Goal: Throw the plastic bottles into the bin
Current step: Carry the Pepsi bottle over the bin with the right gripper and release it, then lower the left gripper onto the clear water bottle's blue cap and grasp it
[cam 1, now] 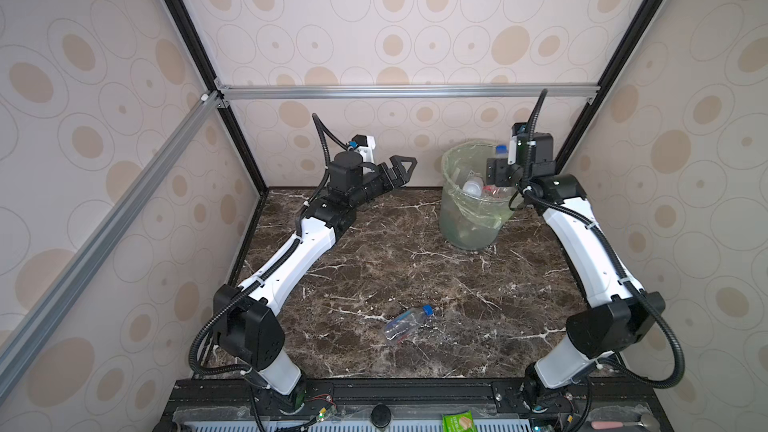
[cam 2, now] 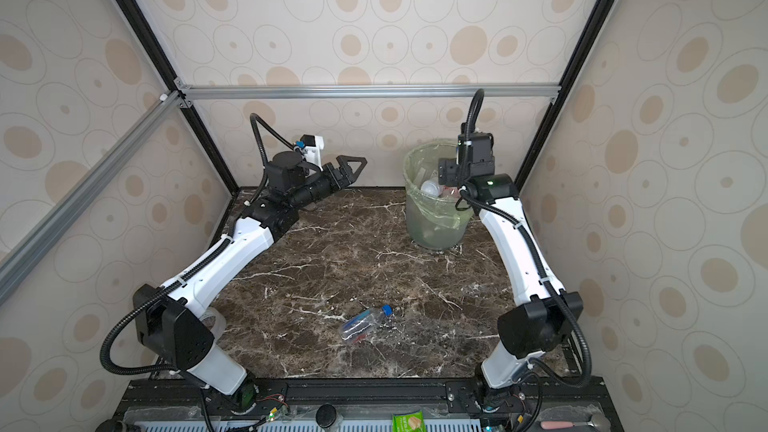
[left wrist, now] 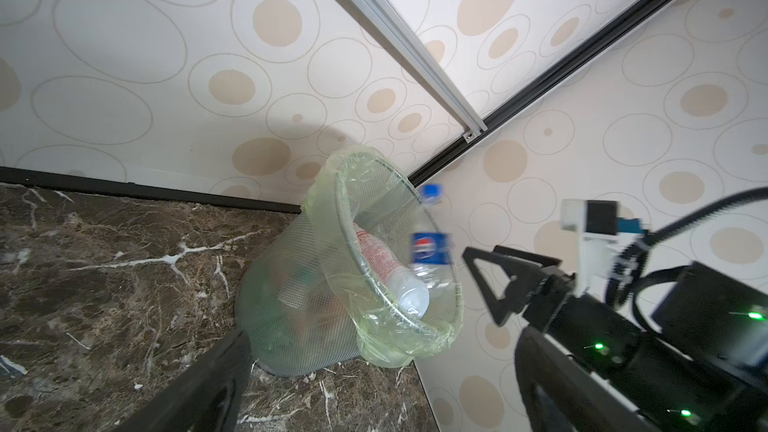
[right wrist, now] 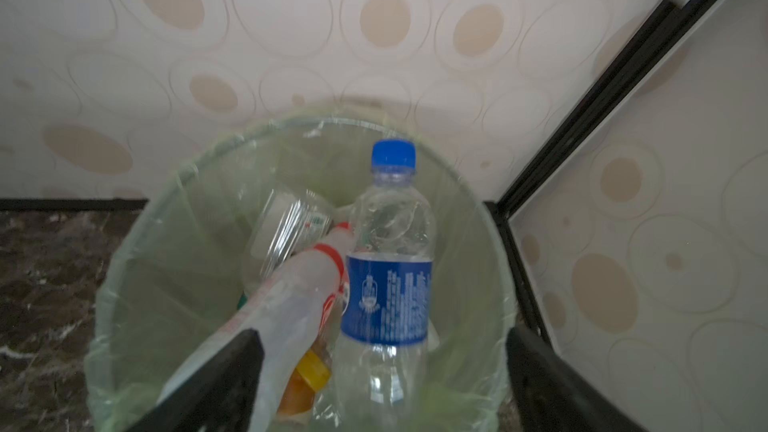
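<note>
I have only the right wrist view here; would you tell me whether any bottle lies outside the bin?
Observer: Yes, one clear bottle with a blue cap lies on its side on the table, near the front edge, in both top views.
Operator: Thank you. Where is the left end effector?
Observer: The left end effector hangs open and empty by the back wall, left of the bin.
Operator: Anything else on the table?
Observer: A clear roll of tape lies beside the left arm, seen in a top view.
</note>
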